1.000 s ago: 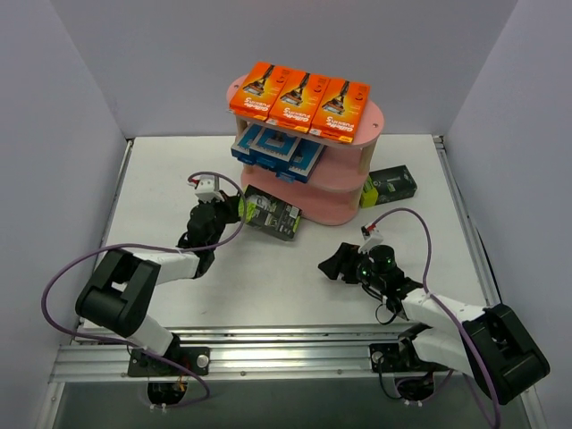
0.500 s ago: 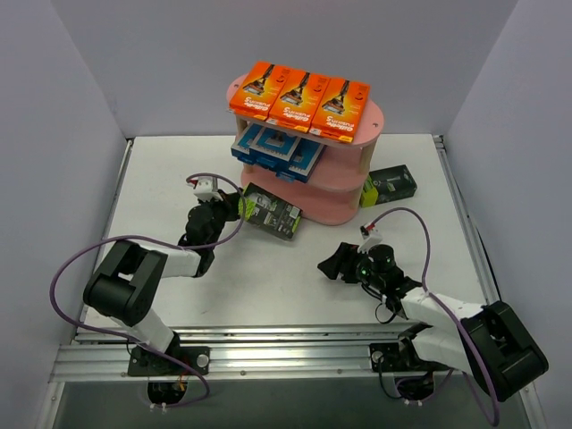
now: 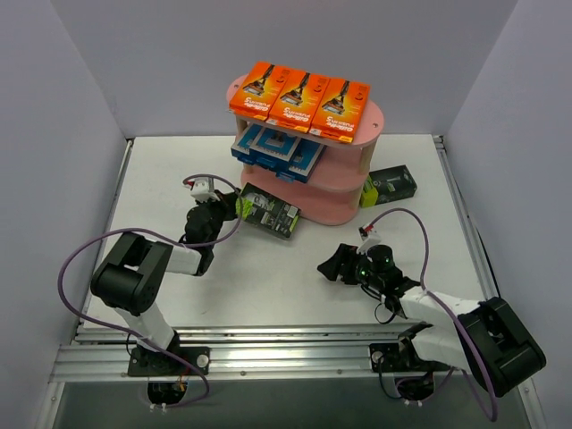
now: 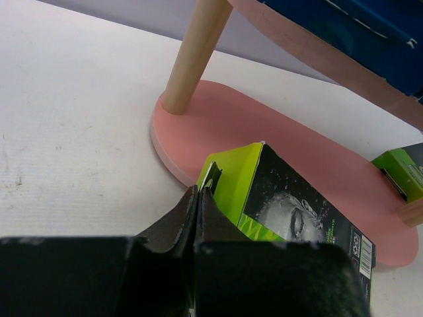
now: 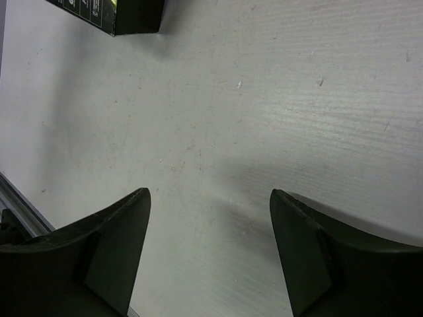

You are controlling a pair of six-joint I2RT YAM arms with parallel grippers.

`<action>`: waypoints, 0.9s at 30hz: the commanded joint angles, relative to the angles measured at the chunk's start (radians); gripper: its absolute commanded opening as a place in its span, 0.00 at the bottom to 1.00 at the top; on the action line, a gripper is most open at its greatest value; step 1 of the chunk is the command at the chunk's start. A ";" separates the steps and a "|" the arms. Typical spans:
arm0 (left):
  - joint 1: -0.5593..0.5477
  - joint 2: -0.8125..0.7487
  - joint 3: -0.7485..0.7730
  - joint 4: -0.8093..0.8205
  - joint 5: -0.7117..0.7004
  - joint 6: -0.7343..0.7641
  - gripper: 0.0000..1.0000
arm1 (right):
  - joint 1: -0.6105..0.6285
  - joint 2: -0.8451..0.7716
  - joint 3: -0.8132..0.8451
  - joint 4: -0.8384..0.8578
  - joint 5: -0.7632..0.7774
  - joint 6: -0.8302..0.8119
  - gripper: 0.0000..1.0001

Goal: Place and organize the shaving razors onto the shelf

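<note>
Left gripper [image 4: 198, 193] jaws clenched on the lime end flap of a black-and-lime razor pack [image 3: 271, 213], its far end over the front-left edge of the shelf [image 3: 338, 211] bottom board. Right gripper [image 5: 208, 218] jaws released, empty, low over the table [image 3: 268, 286] in front of the shelf. Orange packs [image 3: 299, 96] on top tier, blue-and-white packs [image 3: 277, 150] on middle tier, second black-and-lime pack [image 3: 387, 186] on the table just right of the shelf

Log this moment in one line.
left gripper: shut on black-and-green pack at shelf bottom board | right gripper: open, empty, over table | top tier: three orange packs | middle tier: blue packs
</note>
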 commanded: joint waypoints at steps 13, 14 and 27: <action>0.044 0.103 0.062 0.301 -0.019 -0.071 0.02 | -0.003 0.028 0.020 0.043 -0.021 -0.024 0.68; 0.049 0.106 0.059 0.304 -0.016 -0.074 0.02 | -0.003 0.030 0.021 0.041 -0.023 -0.024 0.68; 0.057 0.077 0.008 0.347 0.130 -0.040 0.02 | -0.005 0.030 0.023 0.038 -0.023 -0.024 0.68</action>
